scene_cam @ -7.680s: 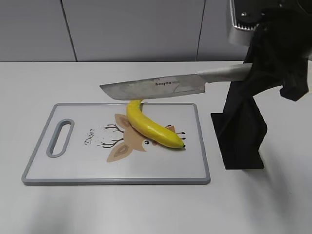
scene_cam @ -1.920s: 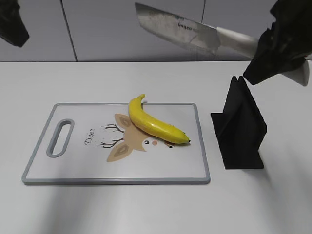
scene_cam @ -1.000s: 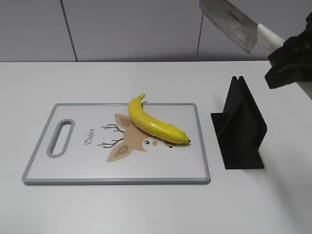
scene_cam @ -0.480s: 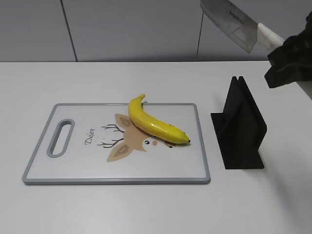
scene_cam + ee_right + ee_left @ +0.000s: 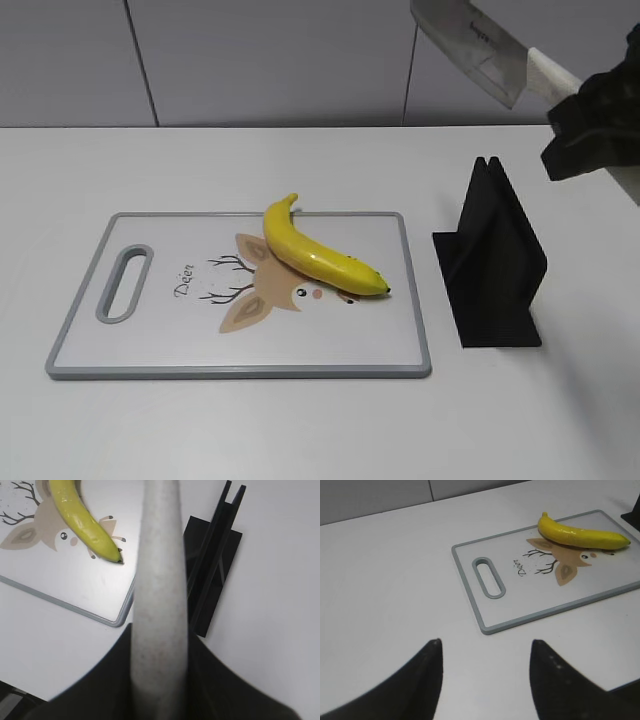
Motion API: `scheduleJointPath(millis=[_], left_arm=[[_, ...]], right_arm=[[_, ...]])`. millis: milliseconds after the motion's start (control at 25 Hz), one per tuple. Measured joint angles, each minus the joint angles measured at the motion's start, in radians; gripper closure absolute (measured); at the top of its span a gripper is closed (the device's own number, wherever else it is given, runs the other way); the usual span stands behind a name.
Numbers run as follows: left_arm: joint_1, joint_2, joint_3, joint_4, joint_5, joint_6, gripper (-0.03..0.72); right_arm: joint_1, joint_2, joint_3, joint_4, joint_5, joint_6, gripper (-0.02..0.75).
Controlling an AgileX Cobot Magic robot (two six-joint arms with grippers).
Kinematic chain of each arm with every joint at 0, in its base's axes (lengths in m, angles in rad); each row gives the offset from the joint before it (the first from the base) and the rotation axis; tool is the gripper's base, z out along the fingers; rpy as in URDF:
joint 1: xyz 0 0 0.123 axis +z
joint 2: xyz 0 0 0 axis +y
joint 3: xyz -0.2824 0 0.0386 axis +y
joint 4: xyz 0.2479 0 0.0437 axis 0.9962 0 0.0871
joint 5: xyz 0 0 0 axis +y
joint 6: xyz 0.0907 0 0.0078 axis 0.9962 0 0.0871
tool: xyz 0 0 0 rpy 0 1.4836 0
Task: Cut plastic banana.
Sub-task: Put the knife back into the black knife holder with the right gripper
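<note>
One glossy, likely light, slippery plastic banana (image 5: 318,256) needed mid-body bracing; right gripper (image 5: 160,680) clamped the knife (image 5: 480,45), left gripper (image 5: 485,672) stood open, empty.

Before you there is a plain white worktop (image 5: 300,430) with a matte surface, and it fills most of what you see. Behind it you have a pale grey wall (image 5: 270,60) made of flat panels, with thin dark seams that run from the top down to the worktop's far edge. The light is soft and even, so you find only faint shadows on the white surface.
</note>
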Motion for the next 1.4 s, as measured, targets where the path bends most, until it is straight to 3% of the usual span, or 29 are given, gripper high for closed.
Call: scheduleJointPath(millis=[240, 520, 640, 1200, 1400], left_arm=[[0.04, 0.0, 0.0, -0.009, -0.002, 0.001, 0.147], [0.304, 0.0, 0.0, -0.024, -0.002, 0.002, 0.184], [0.373, 0.0, 0.0, -0.024, -0.002, 0.002, 0.21], [0.391, 0.0, 0.0, -0.026, -0.003, 0.002, 0.352], [0.391, 0.0, 0.0, -0.026, -0.003, 0.002, 0.366]], right_arm=[[0.0, 0.0, 0.0, -0.062, 0.034, 0.164, 0.556], [0.093, -0.003, 0.059, -0.203, 0.039, 0.394, 0.556], [0.12, -0.003, 0.102, -0.229, 0.005, 0.477, 0.556], [0.122, 0.037, 0.195, -0.245, -0.082, 0.573, 0.556], [0.122, 0.095, 0.196, -0.248, -0.097, 0.573, 0.556]])
